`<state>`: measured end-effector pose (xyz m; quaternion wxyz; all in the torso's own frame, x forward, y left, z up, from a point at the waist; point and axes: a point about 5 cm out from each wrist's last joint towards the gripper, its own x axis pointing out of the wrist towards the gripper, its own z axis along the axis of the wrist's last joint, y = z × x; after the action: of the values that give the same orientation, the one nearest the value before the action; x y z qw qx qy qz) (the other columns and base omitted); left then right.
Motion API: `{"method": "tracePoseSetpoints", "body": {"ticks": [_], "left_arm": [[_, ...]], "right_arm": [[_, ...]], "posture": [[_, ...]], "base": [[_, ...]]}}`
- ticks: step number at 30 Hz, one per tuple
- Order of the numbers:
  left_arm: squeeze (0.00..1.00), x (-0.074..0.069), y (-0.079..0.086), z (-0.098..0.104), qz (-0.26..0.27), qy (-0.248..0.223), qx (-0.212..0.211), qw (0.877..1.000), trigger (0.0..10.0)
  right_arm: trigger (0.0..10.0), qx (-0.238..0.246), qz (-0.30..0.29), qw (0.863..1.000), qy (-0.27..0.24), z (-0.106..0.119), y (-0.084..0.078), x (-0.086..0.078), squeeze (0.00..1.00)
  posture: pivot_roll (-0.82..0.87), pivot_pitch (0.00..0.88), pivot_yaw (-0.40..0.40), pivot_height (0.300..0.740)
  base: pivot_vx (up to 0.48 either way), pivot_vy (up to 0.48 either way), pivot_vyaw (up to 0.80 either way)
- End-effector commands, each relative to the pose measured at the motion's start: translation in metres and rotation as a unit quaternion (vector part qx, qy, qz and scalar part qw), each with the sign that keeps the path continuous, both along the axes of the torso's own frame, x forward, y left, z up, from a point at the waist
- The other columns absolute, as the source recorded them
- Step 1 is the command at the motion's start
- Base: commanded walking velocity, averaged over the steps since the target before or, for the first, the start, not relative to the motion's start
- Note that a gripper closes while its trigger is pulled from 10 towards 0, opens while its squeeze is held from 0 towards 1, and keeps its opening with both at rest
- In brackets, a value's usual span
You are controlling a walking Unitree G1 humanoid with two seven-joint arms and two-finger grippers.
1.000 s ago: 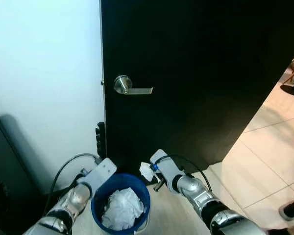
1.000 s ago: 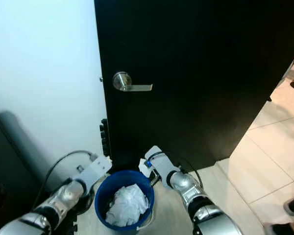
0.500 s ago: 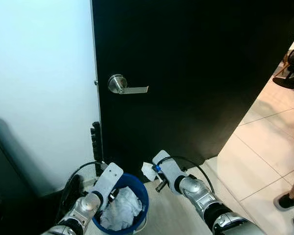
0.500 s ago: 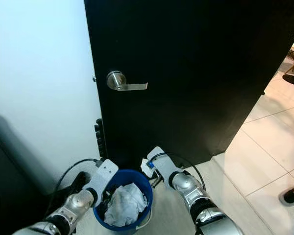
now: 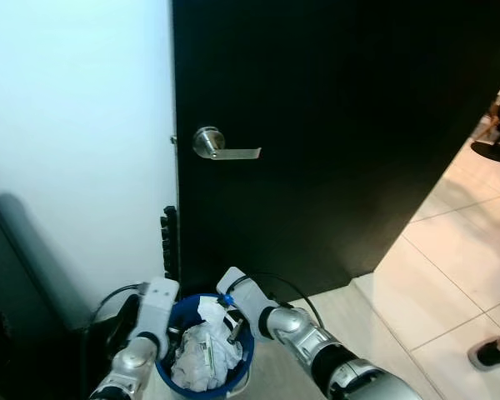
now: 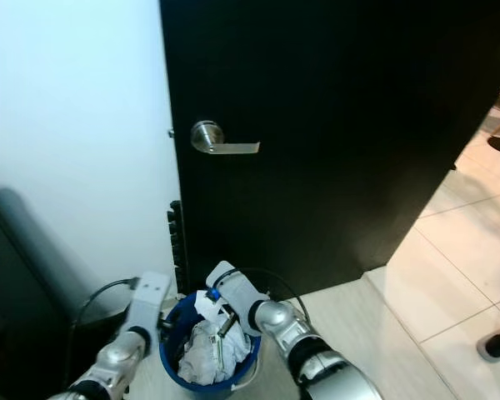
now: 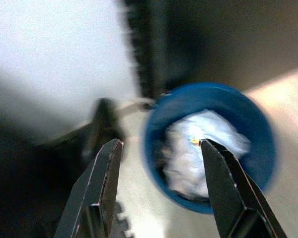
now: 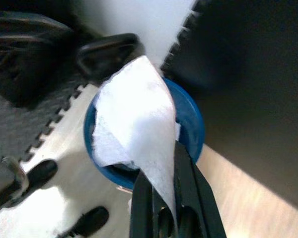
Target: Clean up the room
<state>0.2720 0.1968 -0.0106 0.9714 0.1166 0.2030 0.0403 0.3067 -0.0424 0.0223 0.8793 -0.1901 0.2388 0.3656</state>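
Note:
A blue bin (image 5: 247, 360) stands on the floor at the foot of the black door, holding crumpled white paper (image 5: 202, 360). My right gripper (image 8: 161, 198) is shut on a white tissue (image 5: 210, 309) and holds it over the bin's opening, just above the paper. My left gripper (image 7: 160, 144) is open beside the bin's left rim (image 7: 156, 114), with nothing between its fingers. In the left wrist view the bin and its paper (image 7: 198, 144) lie just beyond the fingertips.
The black door (image 5: 333, 125) with a silver lever handle (image 5: 212, 145) rises straight ahead, and a white wall (image 5: 75, 125) stands to its left. Dark gear and a black cable (image 5: 108, 300) lie at lower left. Tiled floor (image 5: 433, 275) opens to the right, with a person's shoe (image 5: 487, 353).
My right gripper has carried the tissue leftward from beside the bin to over its opening. My left gripper has drawn back from over the bin's left rim to beside it. The camera has shifted a little.

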Motion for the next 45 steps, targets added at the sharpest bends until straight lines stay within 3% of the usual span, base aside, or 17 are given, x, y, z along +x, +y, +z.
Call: {"method": "tracePoseSetpoints", "body": {"ticks": [1, 5, 12, 13, 15, 16, 17, 23, 28, 33, 34, 35, 36, 40, 43, 45], "left_arm": [[0.0, 0.0, -0.001, 0.003, 0.005, -0.019, 0.012, 1.0, 10.0], [0.0, -0.007, -0.012, 0.014, -0.026, -0.072, 0.022, 0.997, 10.0], [0.0, -0.028, -0.027, 0.012, -0.043, -0.074, 0.027, 0.996, 10.0], [0.0, -0.038, -0.036, 0.011, -0.062, -0.068, 0.035, 0.995, 10.0], [0.0, -0.057, -0.045, 0.012, -0.093, -0.062, 0.052, 0.992, 10.0], [0.0, -0.057, -0.045, 0.012, -0.093, -0.062, 0.052, 0.992, 10.0], [0.0, -0.065, -0.044, 0.013, -0.096, -0.058, 0.056, 0.992, 10.0], [0.0, -0.063, -0.041, 0.018, -0.099, -0.048, 0.06, 0.992, 10.0], [0.0, -0.055, -0.044, 0.02, -0.117, -0.044, 0.067, 0.99, 10.0], [0.0, -0.045, -0.048, 0.024, -0.128, -0.035, 0.068, 0.989, 10.0], [0.0, -0.042, -0.049, 0.025, -0.131, -0.035, 0.066, 0.989, 10.0], [0.0, -0.036, -0.05, 0.024, -0.138, -0.031, 0.062, 0.988, 10.0], [0.0, -0.034, -0.051, 0.023, -0.142, -0.029, 0.061, 0.988, 10.0], [0.0, -0.032, -0.051, 0.023, -0.146, -0.025, 0.06, 0.987, 10.0], [0.0, -0.023, -0.05, 0.005, -0.156, 0.023, 0.045, 0.986, 10.0], [0.0, -0.025, -0.044, -0.013, -0.143, 0.077, 0.029, 0.986, 10.0]], "right_arm": [[10.0, 0.009, -0.042, 0.999, 0.01, 0.001, -0.003, 0.003, 0.0], [10.0, 0.019, -0.078, 0.997, 0.014, 0.004, 0.002, 0.007, 0.0], [10.0, 0.008, -0.102, 0.995, -0.003, 0.009, 0.006, 0.011, 0.0], [10.0, 0.023, -0.123, 0.992, -0.014, 0.018, 0.008, 0.018, 1.0], [10.0, 0.078, -0.17, 0.982, -0.016, 0.036, 0.014, 0.03, 1.0], [10.0, 0.078, -0.17, 0.982, -0.016, 0.036, 0.014, 0.03, 1.0], [10.0, 0.116, -0.193, 0.974, -0.01, 0.046, 0.018, 0.036, 1.0], [10.0, 0.156, -0.225, 0.962, 0.0, 0.052, 0.015, 0.041, 1.0], [10.0, 0.125, -0.242, 0.962, 0.0, 0.038, -0.003, 0.037, 1.0], [10.0, 0.069, -0.281, 0.957, 0.005, 0.012, -0.042, 0.027, 1.0], [10.0, 0.053, -0.29, 0.955, 0.008, 0.005, -0.053, 0.022, 0.18], [10.0, 0.033, -0.311, 0.95, 0.018, -0.008, -0.073, 0.014, 0.0], [10.0, 0.026, -0.323, 0.946, 0.025, -0.013, -0.082, 0.009, 0.0], [10.0, 0.023, -0.333, 0.942, 0.031, -0.017, -0.088, 0.006, 0.0], [10.0, -0.023, -0.393, 0.915, 0.084, -0.052, -0.137, -0.034, 0.0], [10.0, -0.053, -0.424, 0.896, 0.121, -0.071, -0.161, -0.064, 0.0]], "posture": [[0.15, 0.057, -0.192, 0.739], [0.19, 0.096, -0.207, 0.739], [0.23, 0.157, -0.218, 0.739], [0.28, 0.221, -0.221, 0.739], [0.29, 0.243, -0.215, 0.739], [0.29, 0.243, -0.215, 0.739], [0.29, 0.247, -0.21, 0.739], [0.28, 0.24, -0.2, 0.739], [0.26, 0.215, -0.189, 0.739], [0.24, 0.18, -0.185, 0.739], [0.23, 0.164, -0.181, 0.739], [0.21, 0.145, -0.179, 0.739], [0.21, 0.145, -0.179, 0.739], [0.21, 0.139, -0.178, 0.739], [0.16, 0.064, -0.155, 0.739], [0.13, 0.03, -0.141, 0.739]], "base": [[0.0, 0.0, 0.0], [0.0, 0.0, 0.0], [0.0, 0.0, 0.0], [0.0, 0.0, 0.0], [0.0, 0.0, 0.0], [0.0, 0.0, 0.0], [0.0, 0.0, 0.0], [0.0, 0.0, 0.0], [0.0, 0.0, 0.0], [0.0, 0.0, 0.0], [0.0, 0.0, 0.0], [0.0, 0.0, 0.0], [0.0, 0.0, 0.0], [0.0, 0.0, 0.0], [0.0, 0.0, 0.0], [0.0, 0.0, 0.0]]}}
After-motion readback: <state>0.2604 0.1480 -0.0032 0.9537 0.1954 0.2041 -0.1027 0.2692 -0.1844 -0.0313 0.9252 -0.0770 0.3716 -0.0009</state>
